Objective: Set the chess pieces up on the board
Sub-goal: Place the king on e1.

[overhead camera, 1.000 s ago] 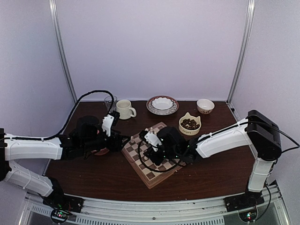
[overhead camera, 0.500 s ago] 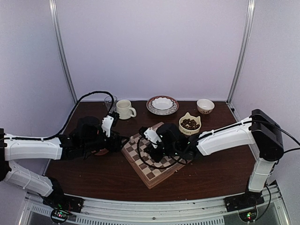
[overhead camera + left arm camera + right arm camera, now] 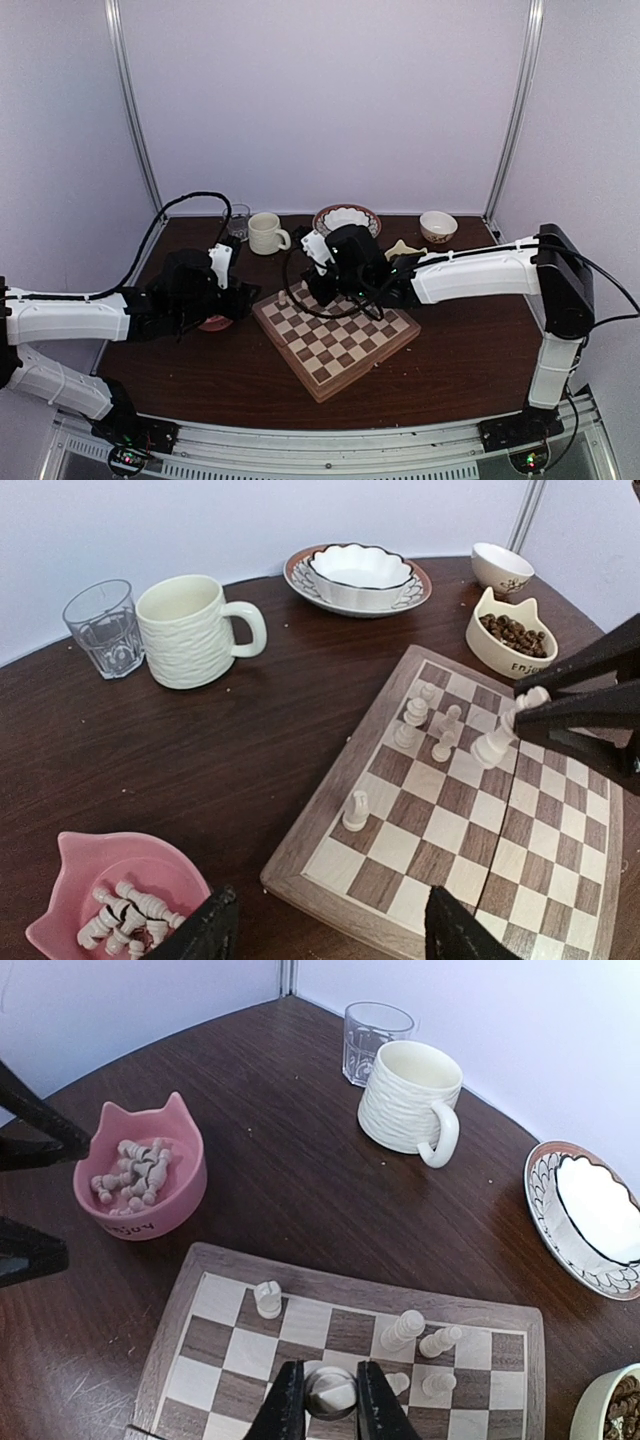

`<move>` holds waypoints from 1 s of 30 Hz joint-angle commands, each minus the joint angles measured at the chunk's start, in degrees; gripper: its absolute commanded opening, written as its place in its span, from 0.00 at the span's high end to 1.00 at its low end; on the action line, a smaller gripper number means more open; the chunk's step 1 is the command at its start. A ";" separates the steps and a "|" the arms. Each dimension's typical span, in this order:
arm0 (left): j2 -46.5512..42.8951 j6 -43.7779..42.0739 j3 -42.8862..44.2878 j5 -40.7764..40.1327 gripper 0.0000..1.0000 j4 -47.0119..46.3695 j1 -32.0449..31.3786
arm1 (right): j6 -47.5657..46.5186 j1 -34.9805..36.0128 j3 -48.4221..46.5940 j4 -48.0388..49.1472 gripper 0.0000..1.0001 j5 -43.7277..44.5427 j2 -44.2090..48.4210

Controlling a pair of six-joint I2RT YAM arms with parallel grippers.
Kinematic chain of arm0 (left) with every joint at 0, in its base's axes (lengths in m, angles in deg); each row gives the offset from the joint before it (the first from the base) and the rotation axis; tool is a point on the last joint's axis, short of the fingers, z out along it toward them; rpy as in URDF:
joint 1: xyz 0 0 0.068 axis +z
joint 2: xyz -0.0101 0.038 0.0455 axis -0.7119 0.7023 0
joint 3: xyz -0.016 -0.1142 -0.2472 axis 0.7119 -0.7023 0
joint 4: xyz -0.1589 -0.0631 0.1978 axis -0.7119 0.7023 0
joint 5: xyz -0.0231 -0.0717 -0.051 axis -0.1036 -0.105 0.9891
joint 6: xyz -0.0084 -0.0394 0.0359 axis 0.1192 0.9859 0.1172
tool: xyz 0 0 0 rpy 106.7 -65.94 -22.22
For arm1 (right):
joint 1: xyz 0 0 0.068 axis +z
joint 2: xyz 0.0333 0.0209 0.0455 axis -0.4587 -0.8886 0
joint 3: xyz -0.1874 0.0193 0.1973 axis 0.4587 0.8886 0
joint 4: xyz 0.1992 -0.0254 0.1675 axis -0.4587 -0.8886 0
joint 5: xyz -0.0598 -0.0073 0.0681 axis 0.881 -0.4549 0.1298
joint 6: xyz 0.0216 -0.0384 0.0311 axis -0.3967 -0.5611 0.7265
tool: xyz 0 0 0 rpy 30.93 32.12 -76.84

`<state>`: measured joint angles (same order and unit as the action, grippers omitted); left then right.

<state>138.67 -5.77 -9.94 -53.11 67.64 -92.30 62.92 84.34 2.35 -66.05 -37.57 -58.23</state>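
Here, we see the left gripper gaping wide and empty near the board's left corner, beside a pink bowl of spare chess pieces. Farther on, the right gripper pinches one pale piece over the board's far-left squares, where several others stand.

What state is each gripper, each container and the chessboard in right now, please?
Right gripper: jaws shut on a pale chess piece.
Left gripper: jaws open, empty.
Chessboard: open flat, a few pale pieces standing on it.
Pink cat-eared bowl: holds loose pale pieces.
Cream mug: upright, looks empty.
Glass: upright, empty.
Scalloped white bowl: empty, on a patterned plate.
Cream cat-eared bowl: holds dark brown contents.
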 commanded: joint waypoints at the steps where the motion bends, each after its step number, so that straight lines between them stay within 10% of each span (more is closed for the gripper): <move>1: -0.20 1.12 1.87 -2.33 0.36 0.83 0.59 | -0.55 -0.75 -4.23 -2.06 0.86 2.10 -4.39; 30: 1.71 2.66 4.37 -3.37 0.35 5.21 1.56 | -2.82 -2.83 -14.54 -4.70 0.86 3.20 -16.79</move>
<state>140.11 -3.73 -7.25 -55.69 73.22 -91.08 60.85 82.00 -10.02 -69.61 -36.15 -73.81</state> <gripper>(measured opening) 0.646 0.165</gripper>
